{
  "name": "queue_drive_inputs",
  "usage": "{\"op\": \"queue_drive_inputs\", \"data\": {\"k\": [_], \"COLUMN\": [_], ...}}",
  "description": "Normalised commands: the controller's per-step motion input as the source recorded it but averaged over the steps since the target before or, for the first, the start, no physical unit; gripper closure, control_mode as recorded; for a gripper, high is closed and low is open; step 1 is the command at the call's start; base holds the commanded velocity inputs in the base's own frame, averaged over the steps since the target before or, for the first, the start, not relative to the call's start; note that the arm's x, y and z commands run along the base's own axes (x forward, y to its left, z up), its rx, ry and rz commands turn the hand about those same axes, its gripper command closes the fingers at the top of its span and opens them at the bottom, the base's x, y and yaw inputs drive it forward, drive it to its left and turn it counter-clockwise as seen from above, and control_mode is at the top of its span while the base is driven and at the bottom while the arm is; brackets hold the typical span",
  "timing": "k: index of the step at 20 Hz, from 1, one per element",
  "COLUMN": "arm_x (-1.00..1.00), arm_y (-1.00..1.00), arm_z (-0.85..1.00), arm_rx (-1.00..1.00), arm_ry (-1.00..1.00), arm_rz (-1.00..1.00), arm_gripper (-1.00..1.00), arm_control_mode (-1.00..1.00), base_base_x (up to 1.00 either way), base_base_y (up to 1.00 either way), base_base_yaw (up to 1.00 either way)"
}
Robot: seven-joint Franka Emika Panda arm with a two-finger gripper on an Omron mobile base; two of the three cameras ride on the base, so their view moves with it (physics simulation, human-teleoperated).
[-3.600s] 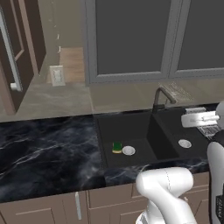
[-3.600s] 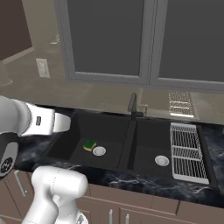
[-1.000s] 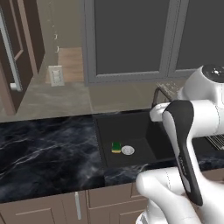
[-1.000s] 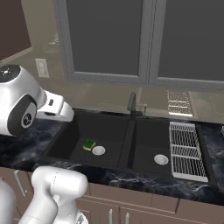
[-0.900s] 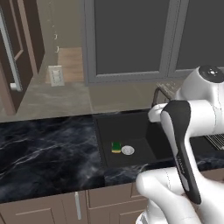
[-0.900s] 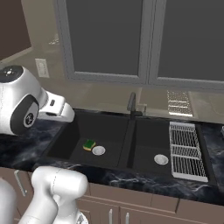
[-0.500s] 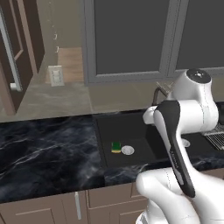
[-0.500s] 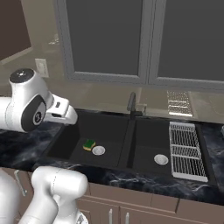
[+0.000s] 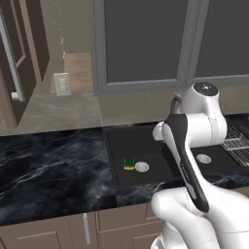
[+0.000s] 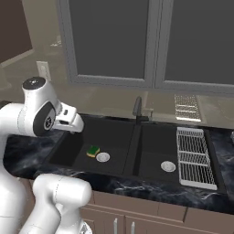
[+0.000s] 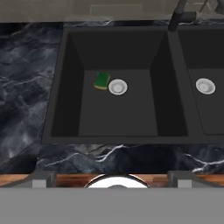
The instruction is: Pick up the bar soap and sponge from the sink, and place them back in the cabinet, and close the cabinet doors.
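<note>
Sponge (image 11: 102,81) lies in left basin of sink (image 11: 65,87), just beside drain, ahead and below wide-open, empty fingers (image 11: 111,177); long axis roughly front-to-back.

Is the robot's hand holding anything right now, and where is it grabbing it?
Nothing is held. The hand is open and empty, up above the sink. The sponge lies untouched in the basin beside the drain.

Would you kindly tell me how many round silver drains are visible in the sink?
2: one drain in the left basin beside the sponge, the other drain in the right basin of the sink.
</note>
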Motion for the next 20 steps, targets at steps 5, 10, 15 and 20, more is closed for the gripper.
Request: {"op": "queue_drive_inputs", "data": {"k": [5,10,15,20], "arm_x": [0.30,0.33,0.34,0.33], "arm_y": [0.05,0.01,0.00,0.00], "arm_z": [-0.21,-0.28,-0.32,-0.31], "arm_rx": [0.00,0.00,0.00,0.00], "arm_ry": [0.00,0.00,0.00,0.00], "arm_rz": [0.00,0.00,0.00,0.00], "arm_gripper": [-1.00,-1.00,-1.00,-1.00], "arm_control_mode": [-1.00,-1.00,-1.00,-1.00], "base_base_x": [0.00,0.00,0.00,0.00], "base_base_y": [0.00,0.00,0.00,0.00], "base_base_yaw": [0.00,0.00,0.00,0.00]}}
